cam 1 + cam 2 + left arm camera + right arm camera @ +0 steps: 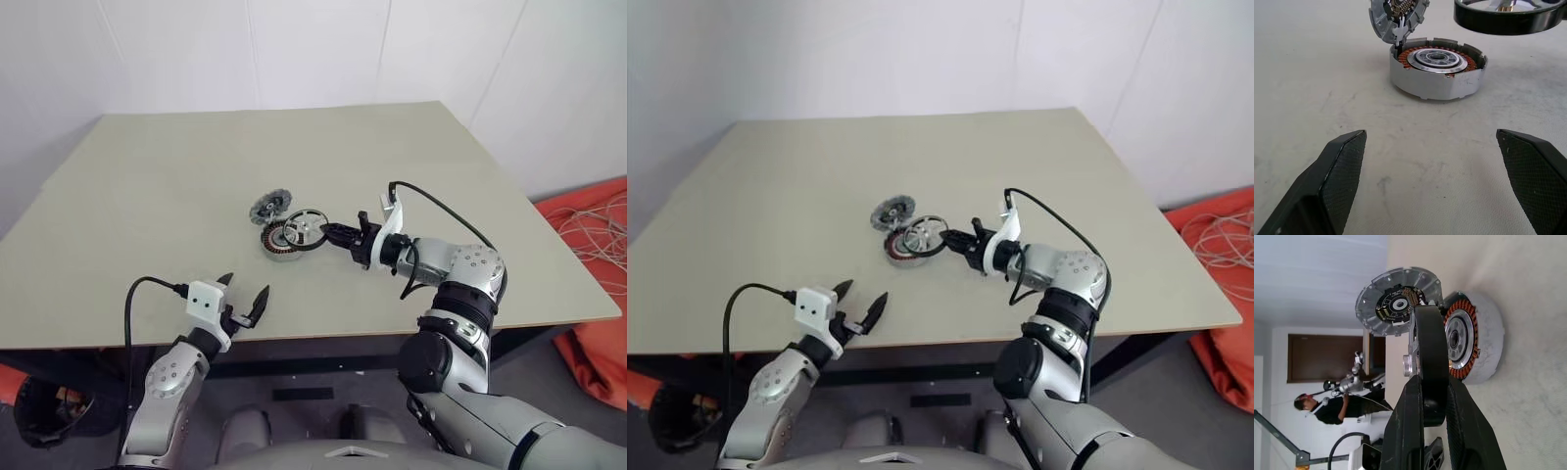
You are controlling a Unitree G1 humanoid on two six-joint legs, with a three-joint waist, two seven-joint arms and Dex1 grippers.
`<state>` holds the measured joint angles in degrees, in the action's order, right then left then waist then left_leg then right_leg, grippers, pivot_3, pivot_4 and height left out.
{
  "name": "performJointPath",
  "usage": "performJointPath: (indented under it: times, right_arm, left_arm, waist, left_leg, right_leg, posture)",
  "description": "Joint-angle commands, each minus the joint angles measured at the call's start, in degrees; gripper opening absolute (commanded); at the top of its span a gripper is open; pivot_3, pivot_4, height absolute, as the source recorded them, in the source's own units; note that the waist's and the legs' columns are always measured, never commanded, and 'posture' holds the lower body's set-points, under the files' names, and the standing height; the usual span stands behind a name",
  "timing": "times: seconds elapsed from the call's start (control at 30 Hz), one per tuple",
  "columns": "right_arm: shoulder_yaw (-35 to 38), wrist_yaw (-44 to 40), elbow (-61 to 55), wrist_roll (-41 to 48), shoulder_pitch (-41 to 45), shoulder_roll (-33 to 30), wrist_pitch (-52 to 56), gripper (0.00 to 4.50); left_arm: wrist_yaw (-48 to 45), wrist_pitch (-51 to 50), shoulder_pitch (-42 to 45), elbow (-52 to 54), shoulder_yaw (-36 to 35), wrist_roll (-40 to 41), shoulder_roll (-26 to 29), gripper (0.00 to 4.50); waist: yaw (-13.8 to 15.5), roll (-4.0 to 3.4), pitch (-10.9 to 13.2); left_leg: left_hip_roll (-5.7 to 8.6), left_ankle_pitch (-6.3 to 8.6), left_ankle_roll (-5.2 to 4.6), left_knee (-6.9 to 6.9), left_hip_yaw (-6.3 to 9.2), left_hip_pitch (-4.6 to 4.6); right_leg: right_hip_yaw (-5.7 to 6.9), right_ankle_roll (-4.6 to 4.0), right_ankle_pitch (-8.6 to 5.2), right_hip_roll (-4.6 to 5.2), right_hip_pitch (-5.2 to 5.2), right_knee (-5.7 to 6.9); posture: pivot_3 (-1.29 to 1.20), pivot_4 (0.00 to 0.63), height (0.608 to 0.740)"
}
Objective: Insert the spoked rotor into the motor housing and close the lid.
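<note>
Wide pale grey-green bench (196,196), mostly bare surface all round the parts, which sit near its middle, well apart from every edge; white walls behind, orange sheet with cables (598,235) on the floor off the right edge. Round motor housing with copper-orange windings, light grey side wall and silver hub (1436,68) lies flat on the bench. Grey metal toothed-edge lid with dark cut-outs (1397,301) stands tilted up at the housing's far rim, attached there by a small hinge piece, inner face toward the housing. Right gripper (328,233) has its jaws clenched on the thick black rim of the spoked rotor with shiny silver centre (304,228), pinching the rim edge between both black fingers (1410,421); rotor is off the bench, tilted, hanging just above and partly over the housing, not seated in it, just beside the lid. Left gripper (245,302) hovers near the bench's front edge, well apart from the parts, jaws released and spread wide, pointing toward the housing with bare bench between. A person stands in the room's background in the right wrist view.
</note>
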<state>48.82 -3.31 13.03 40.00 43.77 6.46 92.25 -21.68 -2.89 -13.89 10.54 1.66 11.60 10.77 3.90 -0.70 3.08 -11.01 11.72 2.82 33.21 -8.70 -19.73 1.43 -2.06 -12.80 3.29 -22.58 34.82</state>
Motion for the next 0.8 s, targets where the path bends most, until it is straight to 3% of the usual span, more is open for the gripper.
performJointPath:
  times: [0.03, 0.8]
  right_arm:
    - [-0.1, 0.6, 0.1, 1.4, 2.2, 3.9, -0.9, 0.31]
    - [-7.0, 2.3, 10.9, 6.9, 3.0, 6.4, -15.1, 0.31]
  left_arm:
    - [0.4, 0.1, 0.1, 3.0, -0.4, 0.4, 0.0, 4.5]
    - [0.5, 0.2, -0.3, 2.9, -0.3, 0.6, 0.0, 4.5]
  waist:
    - [0.2, 0.0, 0.0]
    - [0.2, 0.0, 0.0]
  left_leg:
    - [0.0, -0.01, 0.01, -0.01, -0.01, 0.0]
    - [-0.01, -0.06, 0.1, -0.06, -0.05, -0.03]
  right_leg:
    - [0.0, 0.01, -0.01, 0.0, 0.0, 0.0]
    - [0.01, 0.01, 0.0, 0.0, -0.04, 0.01]
  posture:
    - [0.0, 0.0, 0.74]
    - [0.0, 0.0, 0.74]
